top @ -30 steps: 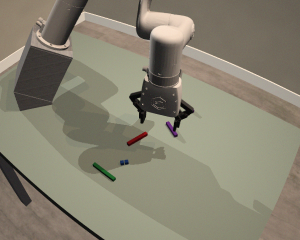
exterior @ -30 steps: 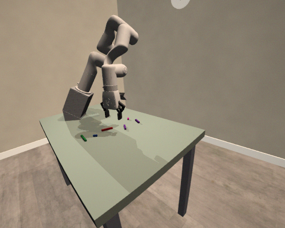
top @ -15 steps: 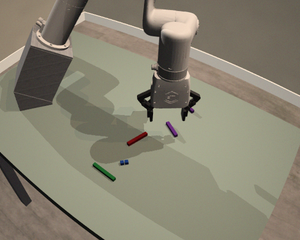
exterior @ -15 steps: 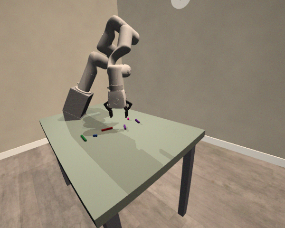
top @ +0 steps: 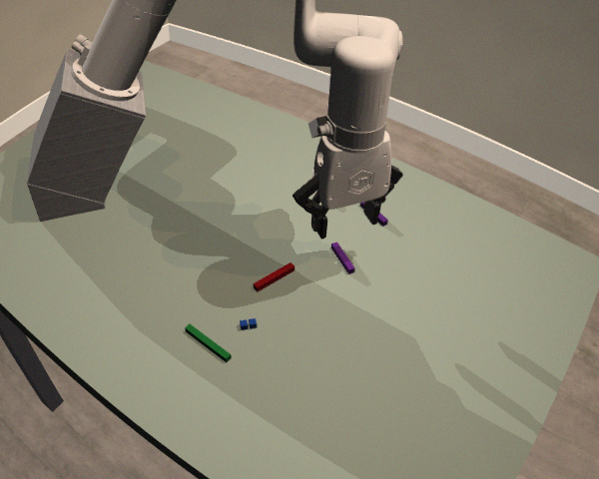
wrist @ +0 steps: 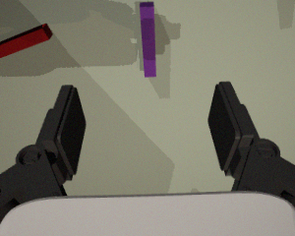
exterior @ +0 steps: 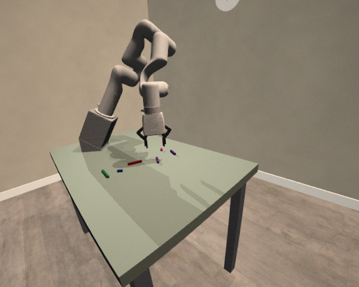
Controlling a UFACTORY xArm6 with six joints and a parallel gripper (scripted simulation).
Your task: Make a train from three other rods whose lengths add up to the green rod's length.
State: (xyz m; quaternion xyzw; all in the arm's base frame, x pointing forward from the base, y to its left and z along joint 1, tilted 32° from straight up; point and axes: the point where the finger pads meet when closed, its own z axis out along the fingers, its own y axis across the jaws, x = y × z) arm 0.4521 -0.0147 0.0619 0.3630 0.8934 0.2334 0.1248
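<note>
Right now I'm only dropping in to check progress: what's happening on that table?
The arm's gripper hangs above the table, fingers wide apart and holding nothing. Just ahead of it lies a purple rod; a second purple rod lies beyond. Two blue cubes lie side by side near the green rod, the red rod apart. No three-rod train is laid yet.

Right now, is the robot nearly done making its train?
Partly. Two blue rods already sit end to end near the green rod. The claw is open and empty, hovering above a purple rod. That rod must be carried over to join the blue ones.
</note>
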